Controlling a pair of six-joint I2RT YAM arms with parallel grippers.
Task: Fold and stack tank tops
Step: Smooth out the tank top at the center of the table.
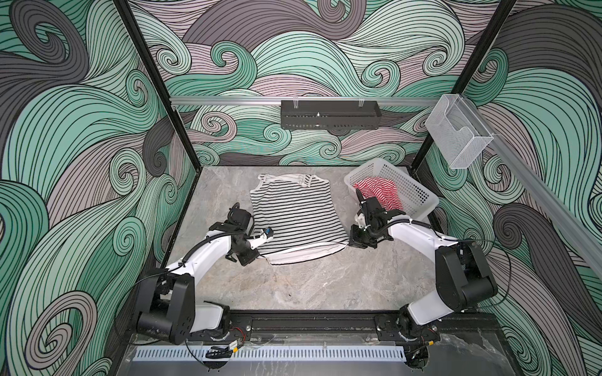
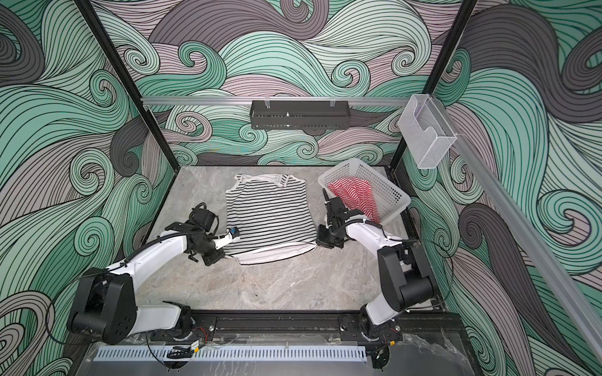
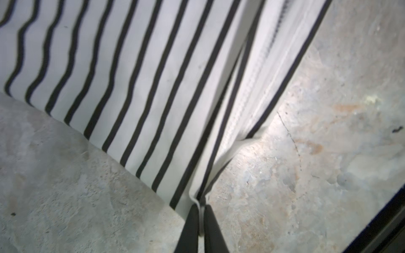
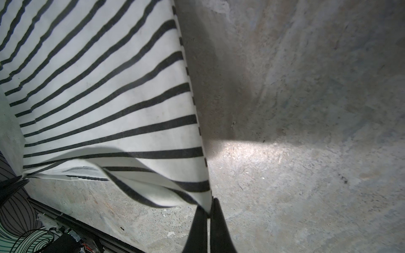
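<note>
Evidently, my left gripper (image 3: 199, 207) and right gripper (image 4: 210, 208) each pinched a hem corner of the black-and-white tank top (image 1: 298, 215), lying mid-frame.

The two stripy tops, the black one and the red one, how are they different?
The black-and-white top lies spread out on the table; the red-and-white top sits bunched up in the basket. The black-and-white top has dark stripes, the red-and-white top red ones. The left pincer and right pincer pinch the black-and-white top's bottom corners; nothing holds the red-and-white top. Both are striped.
</note>
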